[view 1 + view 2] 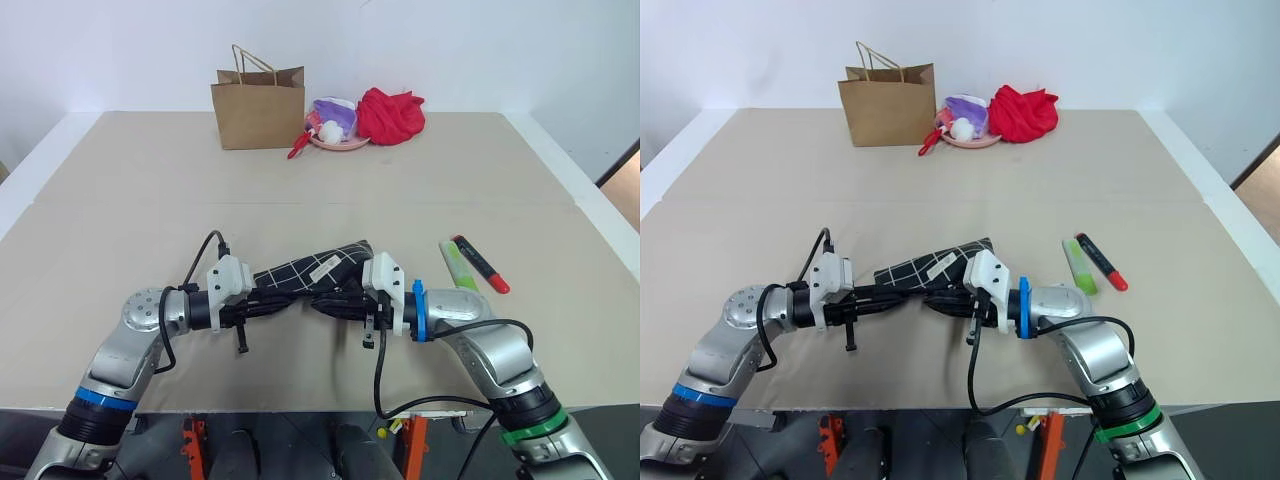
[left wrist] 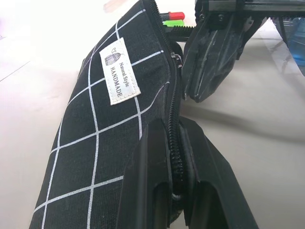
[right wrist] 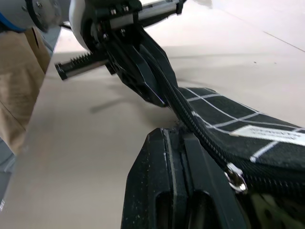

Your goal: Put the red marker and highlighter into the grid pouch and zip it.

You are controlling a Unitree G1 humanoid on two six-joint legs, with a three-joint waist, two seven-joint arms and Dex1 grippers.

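Observation:
The grid pouch (image 1: 310,268), black with white lines and a small white label, rests on the table between both grippers. My left gripper (image 1: 290,300) is shut on the pouch's zipper edge (image 2: 174,143). My right gripper (image 1: 318,300) faces it from the other side, fingers shut, their tips (image 2: 198,95) close beside the zipper slider (image 2: 176,59); nothing shows between them. To the right on the table lie the light-green highlighter (image 1: 459,266) and, just beyond it, the black red marker (image 1: 481,264) with red cap, side by side and apart from both grippers.
At the far edge of the table stand a brown paper bag (image 1: 258,108), a pink plate (image 1: 340,143) with small items, and a red cloth (image 1: 390,115). The beige table (image 1: 150,220) has white borders on both sides.

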